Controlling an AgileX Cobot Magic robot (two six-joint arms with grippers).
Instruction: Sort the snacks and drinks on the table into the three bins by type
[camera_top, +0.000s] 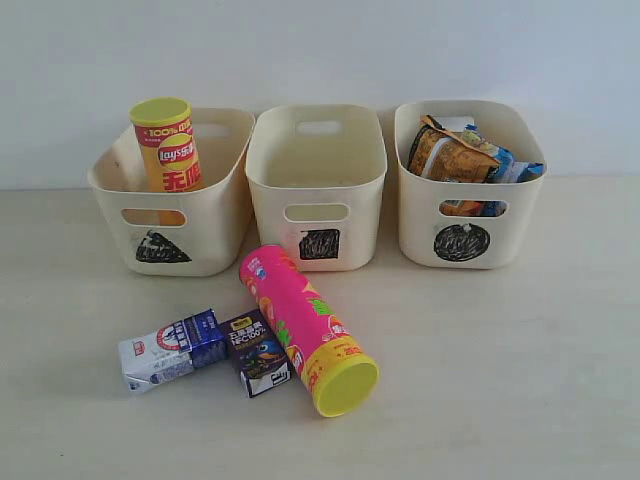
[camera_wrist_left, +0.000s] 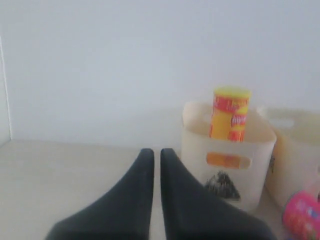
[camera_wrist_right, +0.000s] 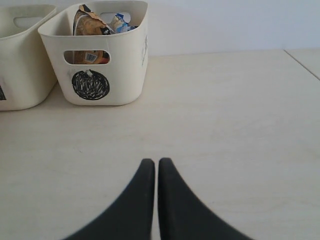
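Three cream bins stand in a row at the back of the table (camera_top: 520, 390). On the left is the triangle bin (camera_top: 215, 225), and the yellow-red Lay's tube (camera_top: 168, 148) stands upright inside it with its yellow lid well above the rim. In the middle sits the square bin (camera_top: 315, 165). On the right, the circle bin (camera_top: 420, 215) holds both crinkly bags: the orange bag (camera_top: 450, 158) is tilted at the front, and the blue-white bag (camera_top: 512, 166) is tucked beside it.

Out front, the pink Lay's tube (camera_top: 300, 325) lies on its side at a diagonal, with its yellow lid pointing toward the camera and its far end near the foot of the square bin. The dark purple carton (camera_top: 258, 352) lies just beside its left flank. Left of that, the white-and-blue carton (camera_top: 170, 350) lies flat, and the two cartons appear to touch.

The left gripper (camera_wrist_left: 157, 152) has its jaws pressed together with nothing between them, and it sits over bare table short of the triangle bin. That view is soft, and the pink blur at its edge is probably the pink tube. The right gripper (camera_wrist_right: 152, 162) is also closed and empty above open table, well apart from the circle bin.
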